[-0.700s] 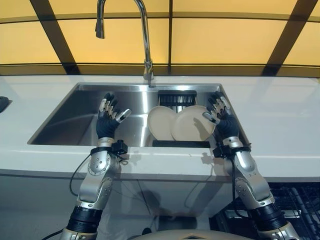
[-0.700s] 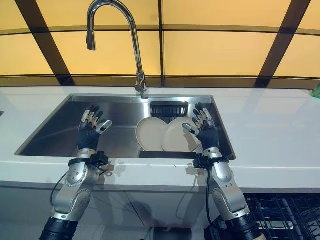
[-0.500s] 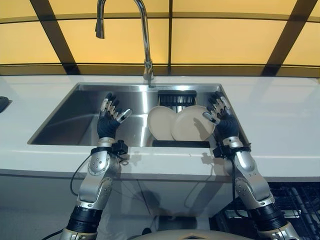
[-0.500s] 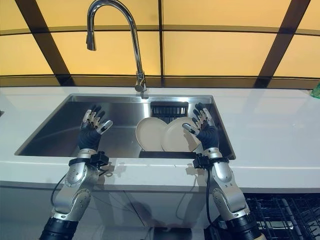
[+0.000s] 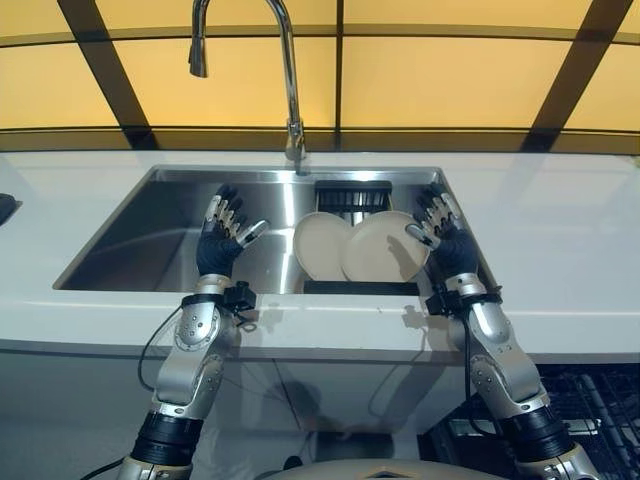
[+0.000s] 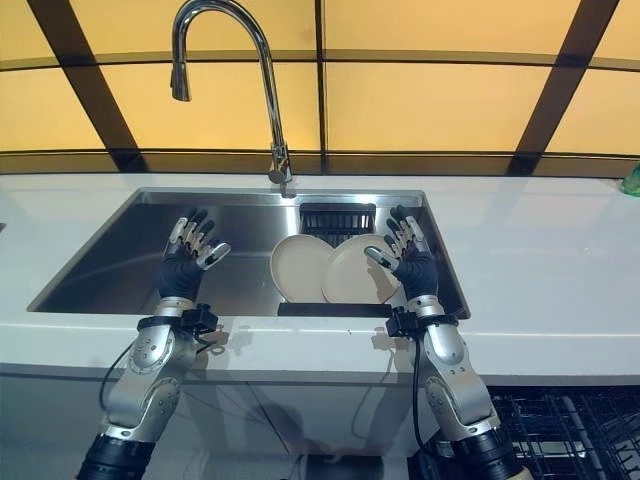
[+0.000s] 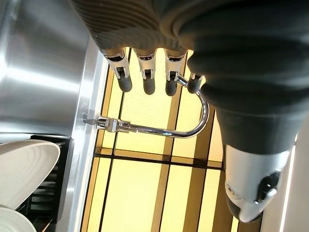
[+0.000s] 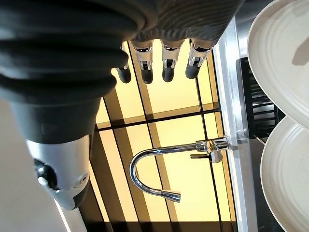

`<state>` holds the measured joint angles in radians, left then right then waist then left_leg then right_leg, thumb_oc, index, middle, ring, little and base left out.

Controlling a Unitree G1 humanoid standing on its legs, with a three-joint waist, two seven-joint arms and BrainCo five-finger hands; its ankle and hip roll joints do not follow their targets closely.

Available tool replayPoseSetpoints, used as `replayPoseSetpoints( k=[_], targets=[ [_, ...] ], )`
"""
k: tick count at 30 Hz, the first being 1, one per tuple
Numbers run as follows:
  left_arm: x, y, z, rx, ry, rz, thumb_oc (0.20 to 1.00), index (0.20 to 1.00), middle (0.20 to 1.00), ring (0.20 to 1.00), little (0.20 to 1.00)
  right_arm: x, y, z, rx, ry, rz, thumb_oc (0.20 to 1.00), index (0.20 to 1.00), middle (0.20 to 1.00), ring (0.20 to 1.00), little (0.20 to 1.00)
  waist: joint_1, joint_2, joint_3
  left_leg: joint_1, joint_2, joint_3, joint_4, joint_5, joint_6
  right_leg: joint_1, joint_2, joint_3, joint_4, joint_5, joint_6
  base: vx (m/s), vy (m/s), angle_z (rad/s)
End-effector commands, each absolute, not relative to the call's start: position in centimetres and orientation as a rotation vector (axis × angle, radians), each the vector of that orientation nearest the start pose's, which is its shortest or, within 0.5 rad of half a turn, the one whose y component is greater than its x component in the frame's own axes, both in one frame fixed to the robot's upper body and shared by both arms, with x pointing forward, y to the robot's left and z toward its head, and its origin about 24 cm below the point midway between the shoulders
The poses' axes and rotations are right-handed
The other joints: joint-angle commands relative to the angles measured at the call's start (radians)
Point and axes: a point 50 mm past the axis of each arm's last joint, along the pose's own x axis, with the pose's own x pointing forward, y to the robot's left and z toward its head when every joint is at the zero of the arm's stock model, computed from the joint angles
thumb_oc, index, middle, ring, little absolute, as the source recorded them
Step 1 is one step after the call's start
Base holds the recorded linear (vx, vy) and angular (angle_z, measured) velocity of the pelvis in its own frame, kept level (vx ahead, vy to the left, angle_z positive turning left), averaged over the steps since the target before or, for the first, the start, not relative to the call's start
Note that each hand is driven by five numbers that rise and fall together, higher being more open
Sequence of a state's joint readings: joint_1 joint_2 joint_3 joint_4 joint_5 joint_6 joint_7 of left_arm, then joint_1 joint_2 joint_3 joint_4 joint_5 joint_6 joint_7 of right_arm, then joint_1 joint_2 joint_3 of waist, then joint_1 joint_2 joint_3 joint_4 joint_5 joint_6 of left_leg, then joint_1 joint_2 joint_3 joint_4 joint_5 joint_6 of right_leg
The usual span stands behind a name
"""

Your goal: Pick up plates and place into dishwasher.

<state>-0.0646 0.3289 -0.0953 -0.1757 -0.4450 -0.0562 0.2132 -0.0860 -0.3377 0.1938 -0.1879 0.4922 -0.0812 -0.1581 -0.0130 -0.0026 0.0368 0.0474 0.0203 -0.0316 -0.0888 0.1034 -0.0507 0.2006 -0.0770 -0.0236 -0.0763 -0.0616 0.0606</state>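
Two cream plates stand on edge, leaning in a black rack (image 5: 360, 287) at the right of the steel sink (image 5: 140, 225). The left plate (image 5: 320, 243) is partly behind the right plate (image 5: 385, 247). My right hand (image 5: 440, 232) is raised just right of the right plate, fingers straight and spread, holding nothing. Over the sink's middle my left hand (image 5: 222, 234) is up, open and empty, a short way left of the plates. Both plates (image 8: 285, 53) also show beside the right hand's fingers in the right wrist view.
A tall chrome faucet (image 5: 288, 80) rises behind the sink. White counter (image 5: 560, 230) surrounds the sink on all sides. A black dishwasher rack (image 6: 570, 425) shows at the lower right, below the counter. A dark object (image 5: 5, 207) lies at the counter's far left.
My left hand has shifted very slightly right, towards the plates. The right hand and plates have not moved.
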Motion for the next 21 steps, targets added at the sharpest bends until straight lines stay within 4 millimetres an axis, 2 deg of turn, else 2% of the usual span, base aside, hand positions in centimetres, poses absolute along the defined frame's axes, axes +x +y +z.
replayPoseSetpoints(
  k=[1, 5, 8, 11, 12, 16, 18, 21],
  targets=[
    [27.2, 19.2, 13.1, -0.046, -0.364, 0.039, 1.000, 1.000, 1.000, 1.000, 1.000, 26.7, -16.2, 14.0, 0.179, -0.398, 0.122, 1.000, 1.000, 1.000, 1.000, 1.000, -0.003, -0.006, -0.038, 0.045, 0.065, -0.003, 0.002, -0.044, -0.006, -0.096, 0.021, 0.036, -0.003, 0.114, -0.007, 0.02, -0.113, -0.11],
    [27.2, 19.5, 13.5, 0.017, -0.382, 0.035, 1.000, 1.000, 1.000, 1.000, 1.000, 26.5, -16.3, 13.8, 0.172, -0.387, 0.127, 1.000, 1.000, 1.000, 1.000, 1.000, -0.012, -0.005, -0.035, 0.047, 0.084, 0.001, 0.002, -0.029, -0.015, -0.101, 0.044, 0.054, 0.006, 0.107, -0.021, 0.02, -0.115, -0.11],
    [27.3, 19.9, 13.8, 0.061, -0.392, 0.029, 1.000, 1.000, 1.000, 1.000, 1.000, 26.4, -16.7, 13.7, 0.160, -0.378, 0.123, 1.000, 1.000, 1.000, 1.000, 1.000, -0.017, -0.012, -0.026, 0.031, 0.089, 0.000, 0.067, -0.039, -0.027, -0.110, 0.054, 0.064, 0.025, 0.102, -0.031, 0.02, -0.128, -0.10],
    [27.2, 20.5, 14.0, 0.084, -0.414, 0.044, 1.000, 1.000, 1.000, 1.000, 1.000, 26.3, -17.1, 13.7, 0.151, -0.372, 0.115, 1.000, 1.000, 1.000, 1.000, 1.000, -0.019, -0.024, -0.007, -0.011, 0.063, -0.018, 0.194, -0.086, -0.026, -0.114, 0.051, 0.076, 0.048, 0.101, -0.042, 0.06, -0.083, -0.15],
    [27.1, 20.9, 14.0, 0.089, -0.424, 0.055, 1.000, 1.000, 1.000, 1.000, 1.000, 26.2, -17.1, 13.6, 0.149, -0.370, 0.116, 1.000, 1.000, 1.000, 1.000, 1.000, -0.016, -0.026, 0.007, -0.033, 0.045, -0.047, 0.230, -0.081, -0.015, -0.118, 0.054, 0.089, 0.060, 0.106, -0.047, 0.04, -0.036, -0.13],
    [27.1, 21.8, 14.3, 0.119, -0.443, 0.082, 1.000, 1.000, 1.000, 1.000, 1.000, 26.6, -16.2, 13.4, 0.140, -0.370, 0.135, 1.000, 1.000, 1.000, 1.000, 1.000, 0.004, -0.014, 0.030, -0.043, -0.031, -0.168, 0.184, -0.079, 0.030, -0.130, 0.070, 0.146, 0.085, 0.102, -0.052, 0.08, 0.058, -0.45],
    [27.2, 21.8, 14.3, 0.141, -0.445, 0.074, 1.000, 1.000, 1.000, 1.000, 1.000, 26.7, -16.3, 13.2, 0.139, -0.363, 0.116, 1.000, 1.000, 1.000, 1.000, 1.000, -0.004, -0.009, 0.031, -0.031, -0.042, -0.175, 0.179, -0.088, 0.032, -0.134, 0.070, 0.162, 0.086, 0.097, -0.049, 0.11, 0.129, -0.71],
    [27.6, 21.5, 14.4, 0.166, -0.435, 0.078, 1.000, 1.000, 1.000, 1.000, 1.000, 26.5, -16.9, 12.8, 0.138, -0.342, 0.098, 1.000, 1.000, 1.000, 1.000, 1.000, -0.032, 0.000, 0.027, -0.017, -0.034, -0.145, 0.157, -0.084, 0.025, -0.137, 0.062, 0.170, 0.082, 0.102, -0.039, 0.14, 0.171, -0.33]
  ],
)
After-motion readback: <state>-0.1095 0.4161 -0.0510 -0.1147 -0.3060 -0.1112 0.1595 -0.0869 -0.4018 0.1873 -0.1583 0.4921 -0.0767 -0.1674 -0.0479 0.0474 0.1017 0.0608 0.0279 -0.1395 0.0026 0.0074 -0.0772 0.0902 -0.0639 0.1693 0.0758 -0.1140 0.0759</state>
